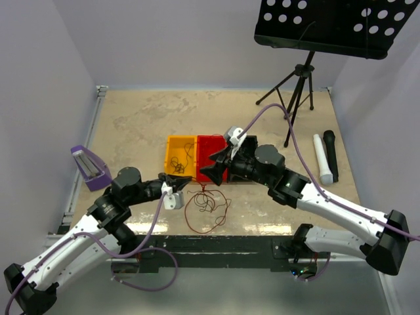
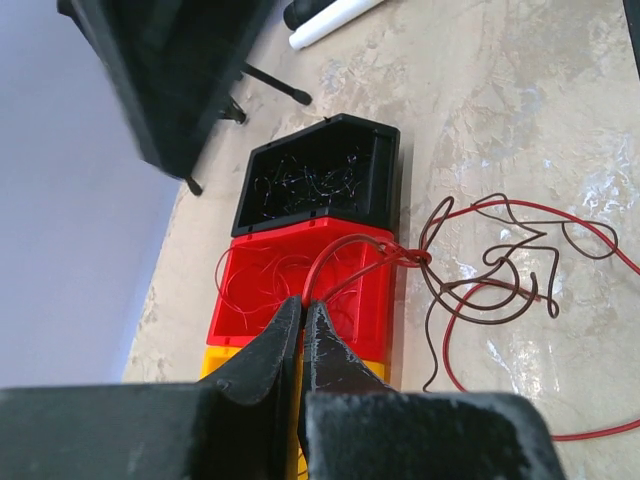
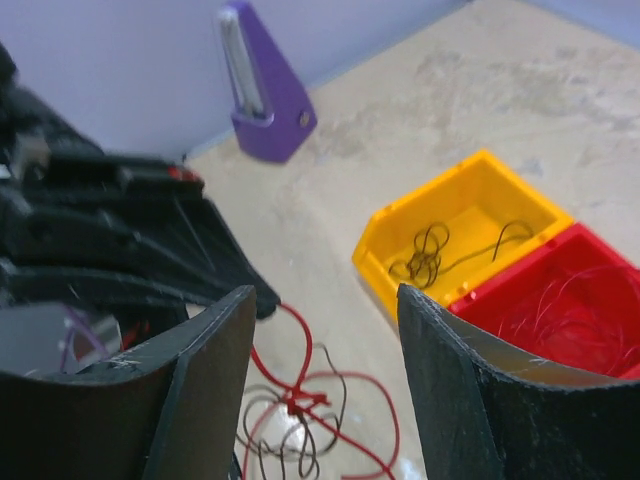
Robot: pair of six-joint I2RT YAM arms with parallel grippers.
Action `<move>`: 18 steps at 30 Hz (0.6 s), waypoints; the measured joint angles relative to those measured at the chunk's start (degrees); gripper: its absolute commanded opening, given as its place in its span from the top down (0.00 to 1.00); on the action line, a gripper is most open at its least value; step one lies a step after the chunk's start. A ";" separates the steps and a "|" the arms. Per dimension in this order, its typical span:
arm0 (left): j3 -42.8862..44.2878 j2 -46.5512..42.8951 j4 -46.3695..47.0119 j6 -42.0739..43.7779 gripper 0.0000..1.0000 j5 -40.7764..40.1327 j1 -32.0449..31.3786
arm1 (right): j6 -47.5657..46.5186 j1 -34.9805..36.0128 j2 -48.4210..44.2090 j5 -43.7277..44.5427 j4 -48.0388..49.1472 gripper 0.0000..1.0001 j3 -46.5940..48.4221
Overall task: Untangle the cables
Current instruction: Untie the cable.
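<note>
The cables (image 1: 207,207) are a loose snarl of thin red and dark brown strands lying on the table in front of the bins, tied at a small red knot (image 2: 411,256). My left gripper (image 2: 303,302) is shut on a red strand that runs up from that knot; in the top view its tip (image 1: 188,178) sits just left of the snarl. My right gripper (image 3: 325,292) is open above the cables (image 3: 300,405) with nothing between its fingers, and it hovers near the red bin (image 1: 209,172).
Yellow bin (image 1: 179,149), red bin (image 1: 209,147) and black bin (image 2: 320,180) stand in a row and hold loose strands. A purple wedge-shaped object (image 1: 88,168) is at the left. A music stand (image 1: 298,79) and white and black cylinders (image 1: 321,157) are at the right.
</note>
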 measured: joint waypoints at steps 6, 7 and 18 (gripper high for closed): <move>0.79 0.02 -0.33 -0.15 1.00 0.09 0.00 | -3.58 0.61 0.28 -3.02 -3.85 0.37 -1.66; 0.83 0.04 -0.37 -0.15 1.00 0.17 0.00 | -4.00 0.79 0.17 -3.19 -3.89 0.37 -1.68; 1.84 1.36 -0.46 -0.04 1.00 0.68 0.00 | -7.41 6.86 2.34 -2.56 -3.43 0.36 -3.39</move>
